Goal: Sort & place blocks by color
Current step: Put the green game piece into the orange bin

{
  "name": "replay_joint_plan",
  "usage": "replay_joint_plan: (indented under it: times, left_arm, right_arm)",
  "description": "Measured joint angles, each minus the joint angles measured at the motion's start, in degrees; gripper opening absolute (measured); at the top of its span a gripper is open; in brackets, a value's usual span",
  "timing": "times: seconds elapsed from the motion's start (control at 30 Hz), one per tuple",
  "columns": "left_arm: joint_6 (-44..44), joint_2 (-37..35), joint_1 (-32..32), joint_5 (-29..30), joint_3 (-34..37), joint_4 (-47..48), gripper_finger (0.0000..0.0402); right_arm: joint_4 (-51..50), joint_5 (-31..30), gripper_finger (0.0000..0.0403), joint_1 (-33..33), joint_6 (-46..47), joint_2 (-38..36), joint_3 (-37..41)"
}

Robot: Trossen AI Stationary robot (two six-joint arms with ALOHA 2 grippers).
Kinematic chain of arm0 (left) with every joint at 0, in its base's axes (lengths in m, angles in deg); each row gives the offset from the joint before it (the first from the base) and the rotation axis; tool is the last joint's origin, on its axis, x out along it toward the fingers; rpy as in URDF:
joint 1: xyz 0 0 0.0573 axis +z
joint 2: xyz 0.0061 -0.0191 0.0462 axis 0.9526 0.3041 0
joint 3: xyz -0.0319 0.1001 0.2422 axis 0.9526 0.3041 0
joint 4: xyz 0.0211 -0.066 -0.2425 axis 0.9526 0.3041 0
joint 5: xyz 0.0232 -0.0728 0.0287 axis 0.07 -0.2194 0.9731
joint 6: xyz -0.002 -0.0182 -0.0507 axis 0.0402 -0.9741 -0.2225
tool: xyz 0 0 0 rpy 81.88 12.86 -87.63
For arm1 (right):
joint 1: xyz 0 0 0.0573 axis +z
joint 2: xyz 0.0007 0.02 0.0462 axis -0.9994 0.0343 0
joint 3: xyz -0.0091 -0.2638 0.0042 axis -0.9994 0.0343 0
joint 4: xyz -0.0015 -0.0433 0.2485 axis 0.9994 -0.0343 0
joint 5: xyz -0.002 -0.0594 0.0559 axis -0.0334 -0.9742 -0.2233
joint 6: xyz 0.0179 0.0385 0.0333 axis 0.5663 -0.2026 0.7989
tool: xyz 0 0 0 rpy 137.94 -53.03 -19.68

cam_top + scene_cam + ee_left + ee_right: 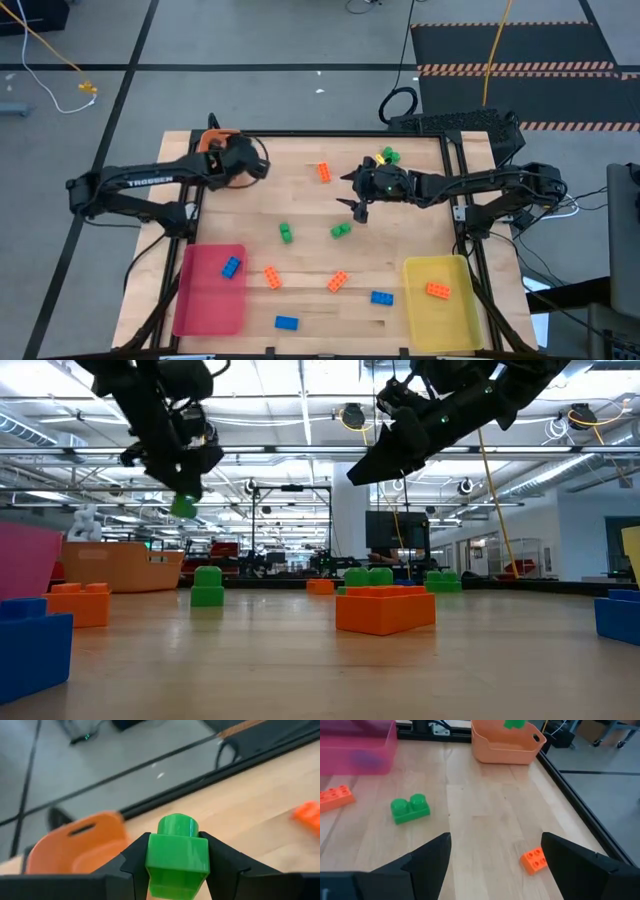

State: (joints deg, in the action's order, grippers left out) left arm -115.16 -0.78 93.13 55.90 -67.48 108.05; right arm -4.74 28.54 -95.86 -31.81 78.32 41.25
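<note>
Bare table (420, 215) lay open under the raised right gripper (358, 205), a green block (340, 230) just beside it, an orange block (323, 171) nearby, orange tray (212, 139) blocked the far left corner.

The left claw (177, 870) grips a green block (176, 857) between its dark fingers (135, 865), stud upward, above the surface (250, 810). An orange tray (75, 845) sits at the surface's edge; an orange block (307, 816) lies apart.

Green blocks: four – one (286, 233), another (340, 231), third (389, 156), fourth (177, 856) in left wrist view.
Orange blocks: four (324, 172).
Blue blocks: three (231, 267).
Trays: three – orange (213, 140), pink (205, 300), yellow (440, 315).
</note>
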Motion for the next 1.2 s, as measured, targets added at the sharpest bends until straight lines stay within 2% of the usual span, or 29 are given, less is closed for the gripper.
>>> replay_joint_plan:
  times: [0.33,0.43,0.53,0.8,0.9,1.0,1.2]
  left_arm:
    - [-8.1,3.1,8.2,1.1,0.0,12.9,0.0147]
    - [-8.1,4.0,9.8,0.5,0.0,13.3,0.0155]
    - [-7.9,4.1,10.4,-0.1,0.0,13.2,0.0183]
    - [-6.2,4.1,10.3,-1.1,0.0,13.0,0.0288]
    - [-5.0,3.9,10.0,-5.8,0.0,11.5,0.0317]
    - [-2.6,3.4,8.1,-12.0,0.0,6.0,0.0332]
    - [6.3,3.6,-2.0,-25.6,0.0,-2.4,0.0324]
  right_arm:
    - [-0.3,0.0,0.0306,-0.8,0.0,0.0,0.0]
    - [-0.3,0.1,0.0306,-0.8,0.0,0.0,0.0]
    - [-0.3,0.1,0.0306,-0.8,0.0,0.0,0.0]
    - [-0.4,0.2,0.0306,-0.8,0.0,0.0,0.0]
    - [-0.4,-1.0,0.0306,-0.8,0.0,0.0,0.0]
    - [-0.8,-3.0,0.0306,-1.0,-0.3,0.0,0.0]
    - [-3.2,-6.4,0.0306,-1.5,-1.0,-0.2,0.1]
